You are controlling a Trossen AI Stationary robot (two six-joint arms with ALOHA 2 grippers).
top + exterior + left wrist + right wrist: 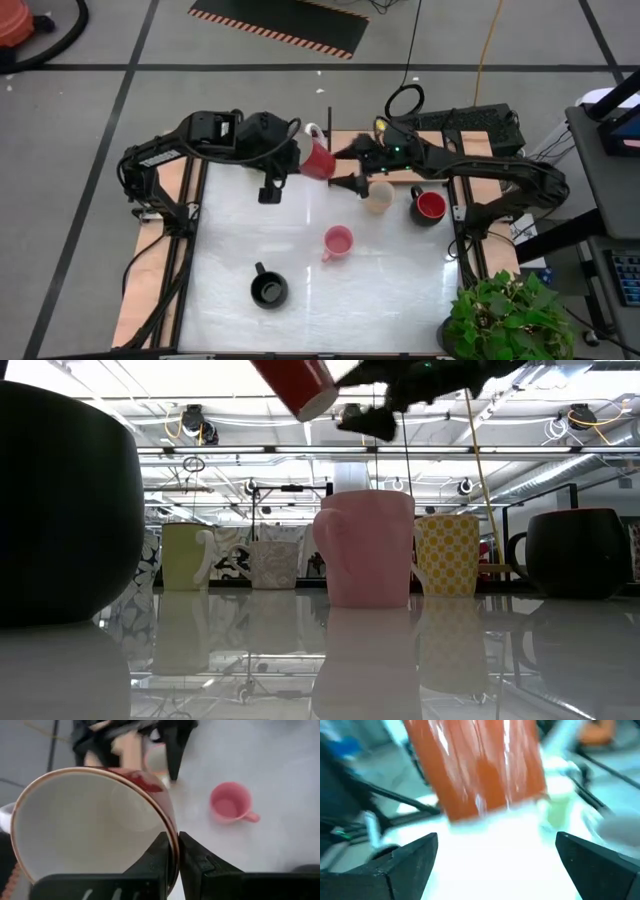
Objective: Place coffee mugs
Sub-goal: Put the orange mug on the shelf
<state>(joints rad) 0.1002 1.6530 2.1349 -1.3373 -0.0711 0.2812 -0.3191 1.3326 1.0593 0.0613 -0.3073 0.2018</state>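
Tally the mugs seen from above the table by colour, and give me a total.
Red mug, held up by the left arm's jaws on its rim: 1
Cream mug: 1
Black mug with red inside: 1
Pink mug: 1
Black mug: 1
Total: 5

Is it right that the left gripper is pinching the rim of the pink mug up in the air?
Not quite: the left gripper is pinching the rim of a red mug, as the left wrist view shows. The pink mug stands on the table.
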